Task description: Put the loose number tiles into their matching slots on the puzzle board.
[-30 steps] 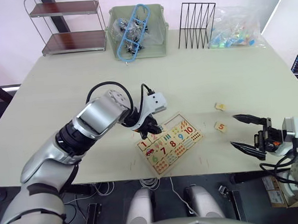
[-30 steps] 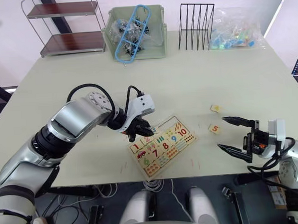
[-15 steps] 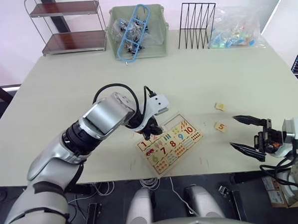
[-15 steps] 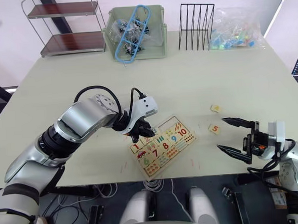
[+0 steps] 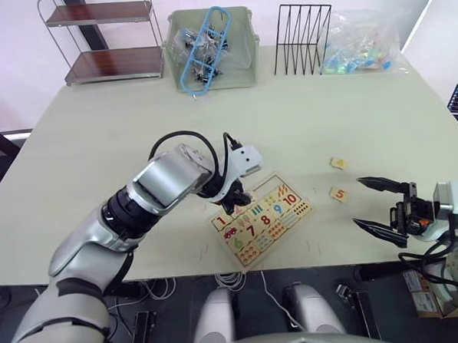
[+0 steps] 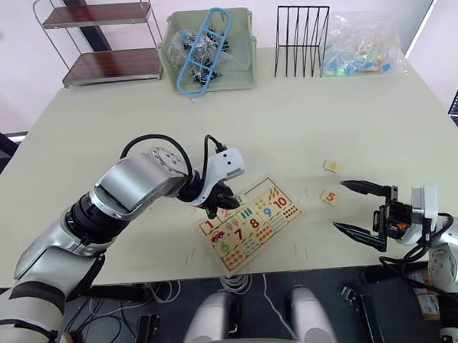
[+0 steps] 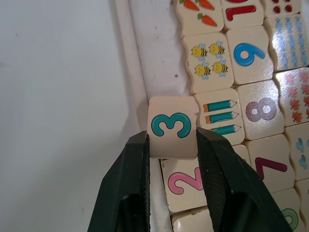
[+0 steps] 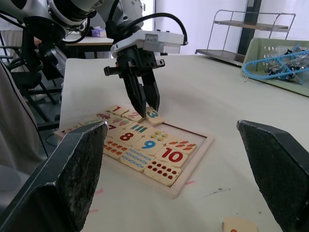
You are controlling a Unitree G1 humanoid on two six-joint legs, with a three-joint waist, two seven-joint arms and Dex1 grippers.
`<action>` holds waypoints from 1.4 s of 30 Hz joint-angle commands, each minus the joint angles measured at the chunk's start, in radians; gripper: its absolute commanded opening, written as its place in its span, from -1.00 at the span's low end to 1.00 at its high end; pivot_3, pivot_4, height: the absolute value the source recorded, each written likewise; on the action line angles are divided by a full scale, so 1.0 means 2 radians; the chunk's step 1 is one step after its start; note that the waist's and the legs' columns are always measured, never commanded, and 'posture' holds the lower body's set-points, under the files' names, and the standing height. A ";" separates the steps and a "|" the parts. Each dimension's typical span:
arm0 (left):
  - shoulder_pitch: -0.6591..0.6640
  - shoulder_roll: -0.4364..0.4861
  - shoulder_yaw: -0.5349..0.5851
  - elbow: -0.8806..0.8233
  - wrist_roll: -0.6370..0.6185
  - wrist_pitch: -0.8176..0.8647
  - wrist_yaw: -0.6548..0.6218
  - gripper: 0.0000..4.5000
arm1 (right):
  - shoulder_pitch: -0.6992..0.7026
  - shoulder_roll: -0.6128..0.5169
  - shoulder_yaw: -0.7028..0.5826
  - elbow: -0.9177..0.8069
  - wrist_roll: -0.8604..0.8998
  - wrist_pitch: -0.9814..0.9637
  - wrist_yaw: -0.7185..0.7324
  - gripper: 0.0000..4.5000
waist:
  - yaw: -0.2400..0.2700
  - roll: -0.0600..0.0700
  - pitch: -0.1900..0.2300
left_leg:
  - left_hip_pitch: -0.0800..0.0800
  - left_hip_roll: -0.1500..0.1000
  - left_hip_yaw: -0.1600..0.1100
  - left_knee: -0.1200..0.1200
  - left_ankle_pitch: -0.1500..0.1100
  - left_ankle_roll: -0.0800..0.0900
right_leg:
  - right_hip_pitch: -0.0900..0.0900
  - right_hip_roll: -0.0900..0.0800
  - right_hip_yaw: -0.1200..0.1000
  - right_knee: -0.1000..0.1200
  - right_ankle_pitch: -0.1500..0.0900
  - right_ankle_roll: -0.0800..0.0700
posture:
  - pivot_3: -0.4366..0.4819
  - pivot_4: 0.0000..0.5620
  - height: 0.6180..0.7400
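Left claw (image 7: pixel 171 145) is pinching the 3 tile (image 7: pixel 171 126), hovering over the empty slot right past the 2 on the puzzle board (image 5: pixel 262 216). It looks skewed, so it might catch the rim and pop out. Right claw (image 5: pixel 378 203) sits wide open, near the 5 tile (image 5: pixel 338 193).

Left gripper (image 5: pixel 238 195) with the 3 tile (image 7: pixel 172 128) pinched between its fingers creeps slightly toward the far-right along the puzzle board (image 5: pixel 261 218), elbow swinging in closer over the table. Tile looks maybe a touch lower over the slot row, hard to tell from up top.
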State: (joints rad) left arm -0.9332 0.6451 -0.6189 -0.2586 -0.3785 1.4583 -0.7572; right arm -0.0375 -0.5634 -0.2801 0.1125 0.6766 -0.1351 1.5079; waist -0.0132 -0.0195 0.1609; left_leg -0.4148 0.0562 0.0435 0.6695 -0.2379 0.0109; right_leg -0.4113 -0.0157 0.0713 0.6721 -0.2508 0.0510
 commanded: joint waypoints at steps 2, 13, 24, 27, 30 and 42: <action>0.002 -0.009 0.014 -0.007 -0.002 0.009 0.017 -0.60 | -0.001 -0.002 -0.006 -0.008 0.004 -0.006 0.001 1.00 | 0.000 0.000 0.000 | 0.000 0.000 0.000 0.000 0.000 0.000 | 0.000 0.000 0.000 0.000 0.000 0.000 | -0.05 -0.47 1.00; 0.011 -0.017 0.027 -0.017 -0.012 0.023 0.037 -0.60 | 0.002 0.000 -0.008 -0.003 0.003 -0.012 0.004 1.00 | 0.000 0.000 0.000 | 0.000 0.000 0.000 0.000 0.000 0.000 | 0.000 0.000 0.000 0.000 0.000 0.000 | -0.05 -0.47 1.00; 0.009 -0.015 0.033 -0.029 -0.027 0.030 0.044 -0.60 | 0.004 0.002 -0.007 -0.005 0.003 -0.013 0.000 1.00 | 0.000 0.000 0.000 | 0.000 0.000 0.000 0.000 0.000 0.000 | 0.000 0.000 0.000 0.000 0.000 0.000 | -0.05 -0.47 1.00; 0.009 -0.011 0.034 -0.026 -0.027 0.026 0.045 -0.60 | 0.004 0.004 -0.005 -0.008 0.002 -0.013 -0.003 1.00 | 0.000 0.000 0.000 | 0.000 0.000 0.000 0.000 0.000 0.000 | 0.000 0.000 0.000 0.000 0.000 0.000 | -0.05 -0.47 1.00; 0.009 -0.009 0.034 -0.028 -0.028 0.024 0.046 -0.60 | 0.004 0.004 -0.005 -0.008 0.003 -0.014 -0.004 1.00 | 0.000 0.000 0.000 | 0.000 0.000 0.000 0.000 0.000 0.000 | 0.000 0.000 0.000 0.000 0.000 0.000 | -0.05 -0.47 1.00; 0.016 -0.009 0.031 -0.027 -0.028 0.021 0.047 -0.60 | 0.006 0.003 -0.006 -0.007 0.002 -0.015 -0.004 1.00 | 0.000 0.000 0.000 | 0.000 0.000 0.000 0.000 0.000 0.000 | 0.000 0.000 0.000 0.000 0.000 0.000 | -0.05 -0.47 1.00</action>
State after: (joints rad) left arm -0.9051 0.6235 -0.5801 -0.2926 -0.4297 1.5042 -0.6671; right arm -0.0316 -0.5534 -0.2801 0.1177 0.6711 -0.1562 1.4998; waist -0.0131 -0.0195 0.1609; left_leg -0.4146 0.0558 0.0432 0.6697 -0.2379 0.0109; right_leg -0.4112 -0.0158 0.0713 0.6726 -0.2507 0.0510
